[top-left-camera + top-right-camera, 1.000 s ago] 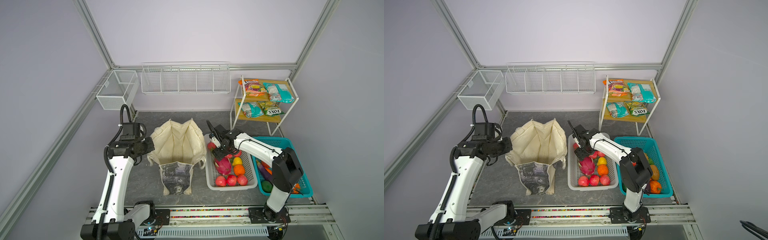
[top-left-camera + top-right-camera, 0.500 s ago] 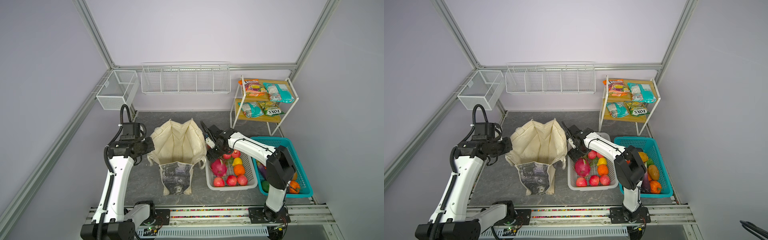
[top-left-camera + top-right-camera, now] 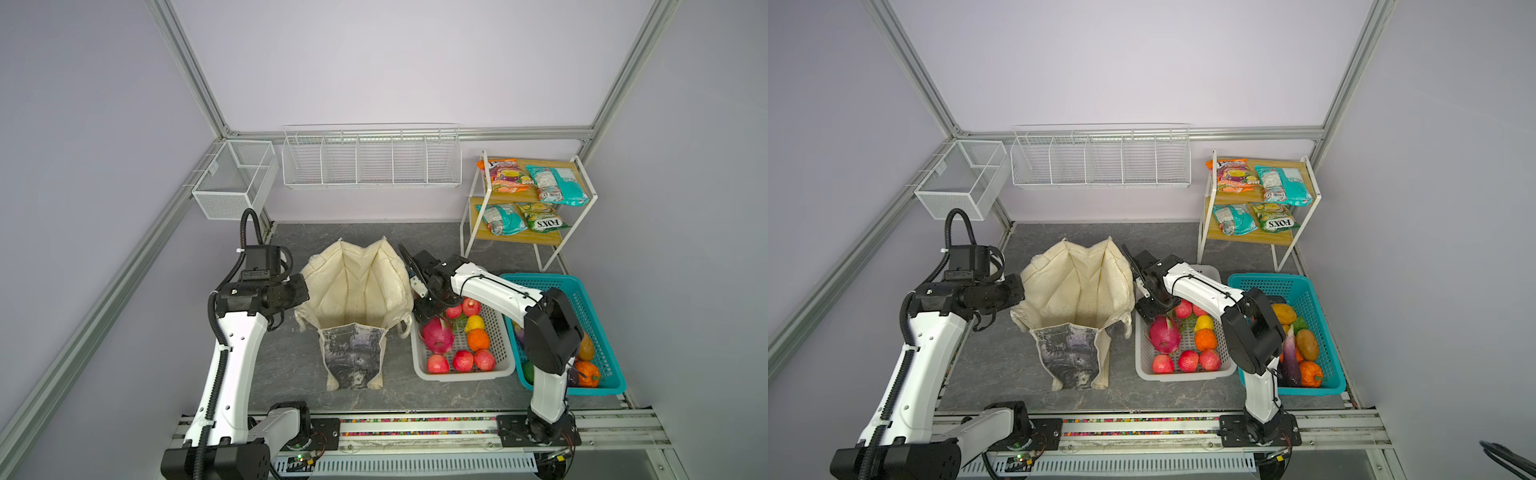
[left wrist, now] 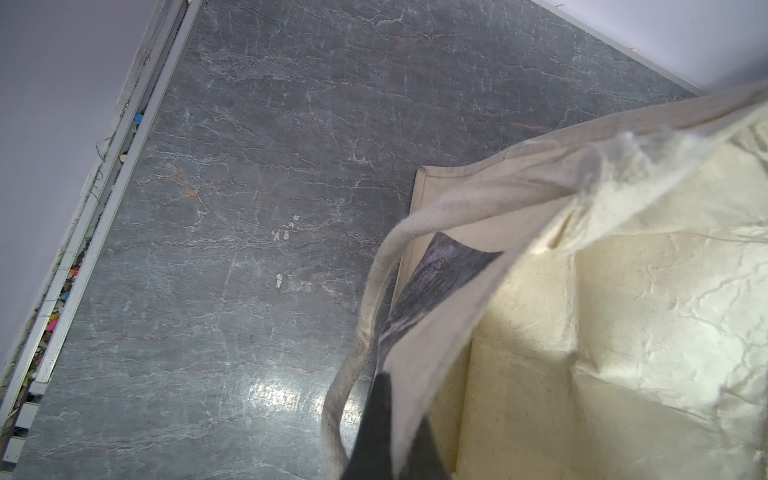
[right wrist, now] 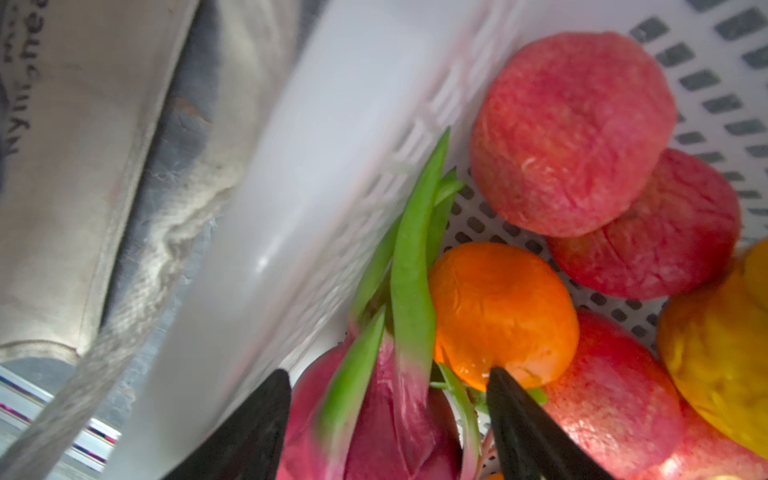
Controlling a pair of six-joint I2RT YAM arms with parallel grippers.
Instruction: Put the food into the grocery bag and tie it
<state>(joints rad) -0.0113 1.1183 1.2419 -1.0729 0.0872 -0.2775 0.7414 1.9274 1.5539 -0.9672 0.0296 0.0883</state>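
Top views: grocery bag point(image 3: 357, 286) stands open on the grey floor; left gripper point(image 3: 302, 286) closed at its left rim, hold on cloth unclear.
Left wrist: grocery bag's rim and strap close by.
Right wrist: right gripper point(image 5: 386, 372) spread wide, astride dragon fruit point(image 5: 374, 440) in white basket point(image 5: 324, 166).

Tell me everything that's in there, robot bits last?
grocery bag: one, cream, centre, mouth open
white basket: one, right of the bag
apples: seven showing, red, white basket
dragon fruit: one, pink, same basket
oranges: two, orange, same basket
yellow fruit: two, yellow, same basket
teal basket: one, far right, holds vegetables
snack packets: four, two teal, corner shelf
wire rack: one, white, back wall
mesh basket: one, white, left wall
left gripper: one, black, shut on bag's rim
right gripper: one, black, open astride dragon fruit
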